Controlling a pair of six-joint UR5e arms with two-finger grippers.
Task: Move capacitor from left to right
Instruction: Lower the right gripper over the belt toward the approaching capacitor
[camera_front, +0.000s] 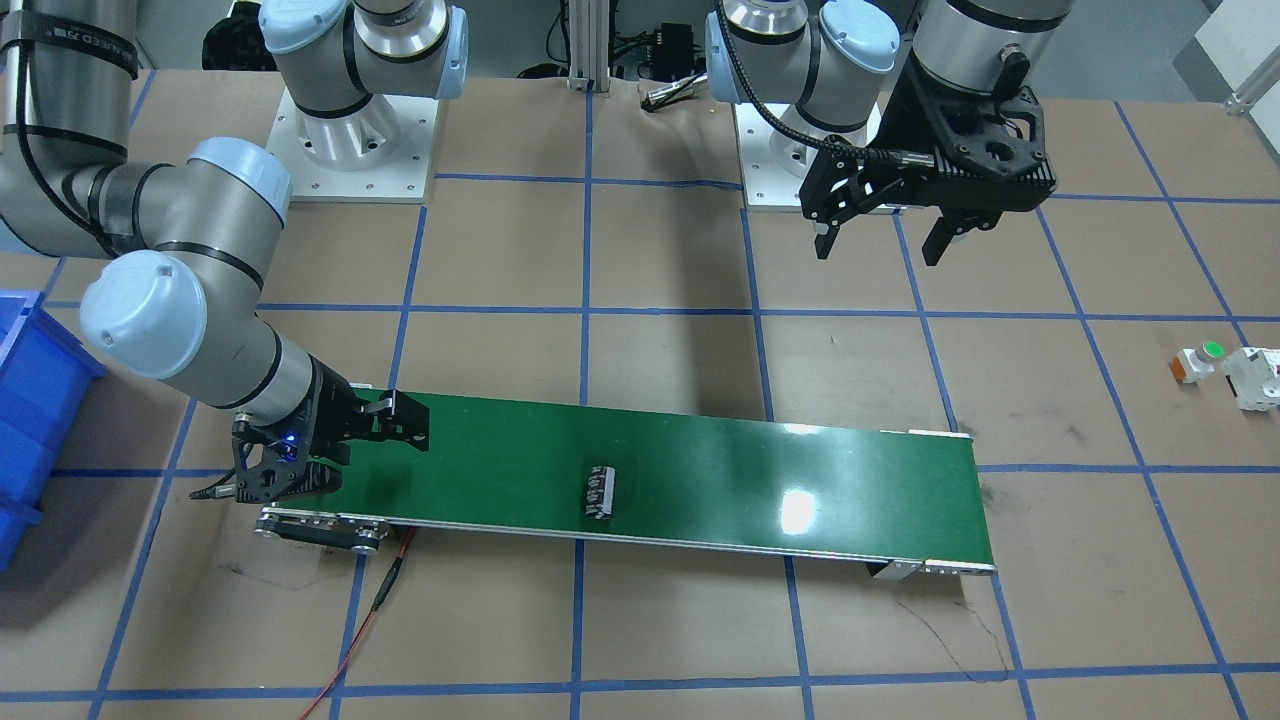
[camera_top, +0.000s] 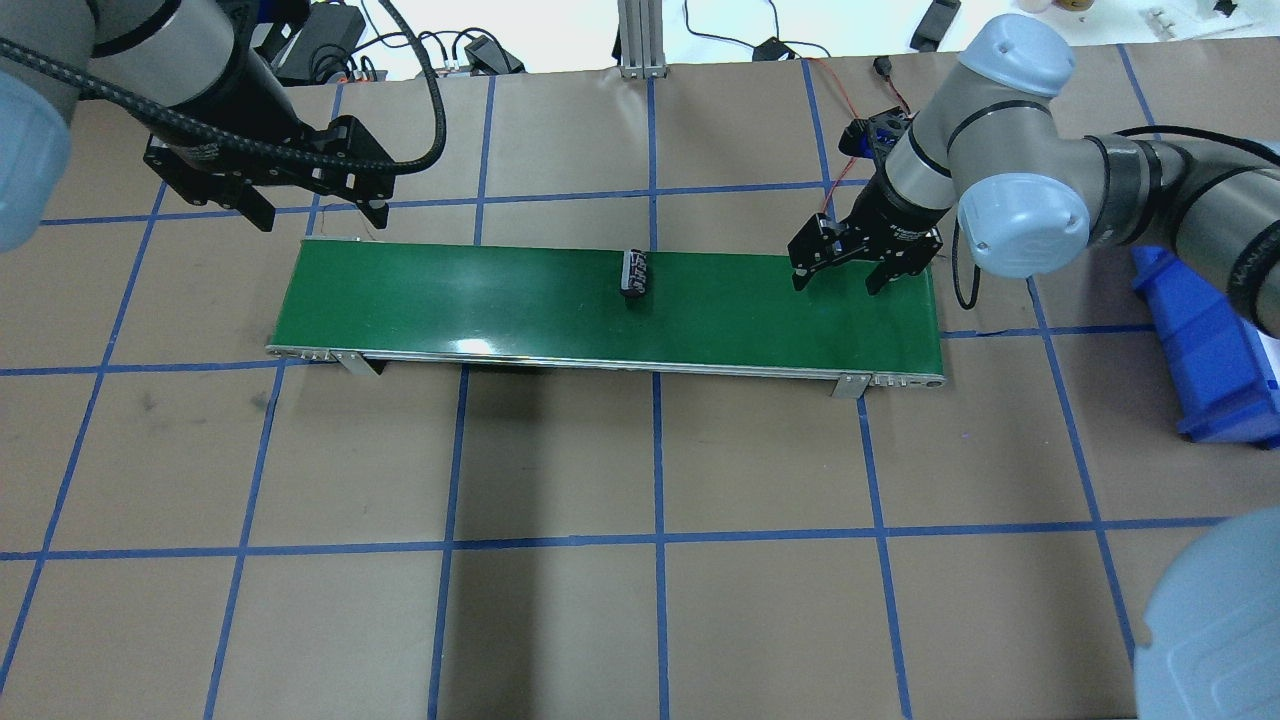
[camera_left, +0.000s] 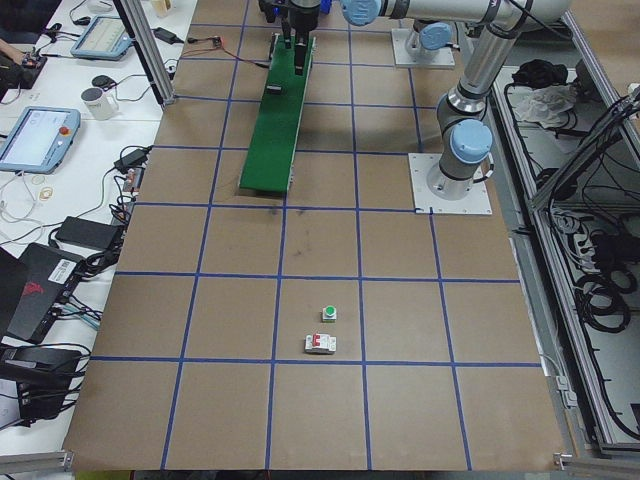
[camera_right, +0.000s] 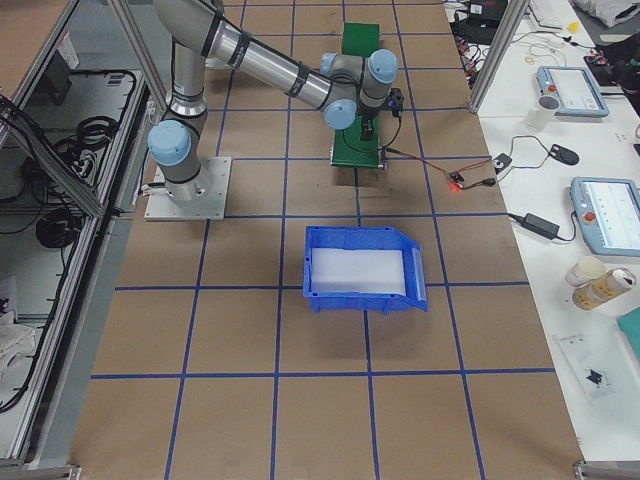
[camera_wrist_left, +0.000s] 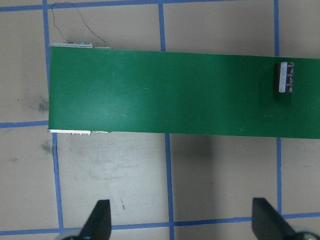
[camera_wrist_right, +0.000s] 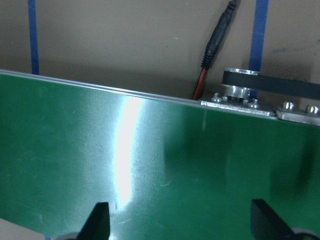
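Observation:
The capacitor (camera_front: 600, 493), a small dark cylinder with pale markings, lies on its side near the middle of the green conveyor belt (camera_front: 750, 470). It also shows in the overhead view (camera_top: 635, 273) and in the left wrist view (camera_wrist_left: 285, 77). My left gripper (camera_top: 320, 212) is open and empty, and hovers above the table behind the belt's left end (camera_front: 878, 247). My right gripper (camera_top: 838, 282) is open and empty, low over the belt's right end (camera_front: 370, 455), well apart from the capacitor. The right wrist view shows only bare belt (camera_wrist_right: 75, 150) between its fingers.
A blue bin (camera_top: 1210, 360) stands on the table beyond the belt's right end. A white part with a green button (camera_front: 1200, 360) and a white blocky component (camera_front: 1258, 375) lie far off on the left side. A red cable (camera_front: 370, 610) runs from the belt's right end.

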